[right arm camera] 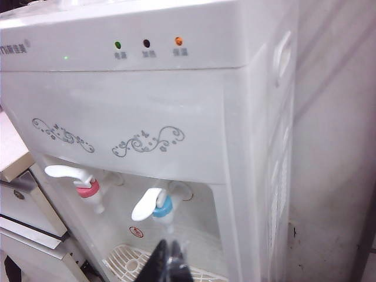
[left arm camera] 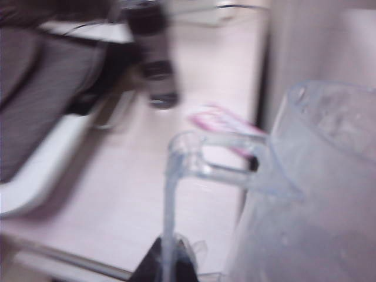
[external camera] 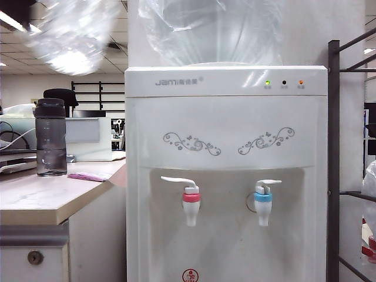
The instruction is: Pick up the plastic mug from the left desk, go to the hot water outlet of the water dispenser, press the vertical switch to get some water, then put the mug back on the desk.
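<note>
While the left gripper (left arm camera: 167, 267), fingers clamped seemingly on the plastic mug (left arm camera: 305, 194) handle, is carrying it, keep it level back toward the left desk. Right gripper (right arm camera: 167, 264) is hanging closed, empty, near the water dispenser (right arm camera: 176, 117).

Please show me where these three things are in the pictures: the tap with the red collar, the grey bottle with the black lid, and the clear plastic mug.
Red-collared tap (external camera: 191, 198): exterior view, on the red collar.
Grey bottle (external camera: 51, 144): exterior view, middle of its body.
Plastic mug (left arm camera: 320, 194): left wrist view, on its clear wall.

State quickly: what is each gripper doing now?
Left gripper: shut on the plastic mug handle, above the left desk.
Right gripper: shut, empty, facing the water dispenser.
</note>
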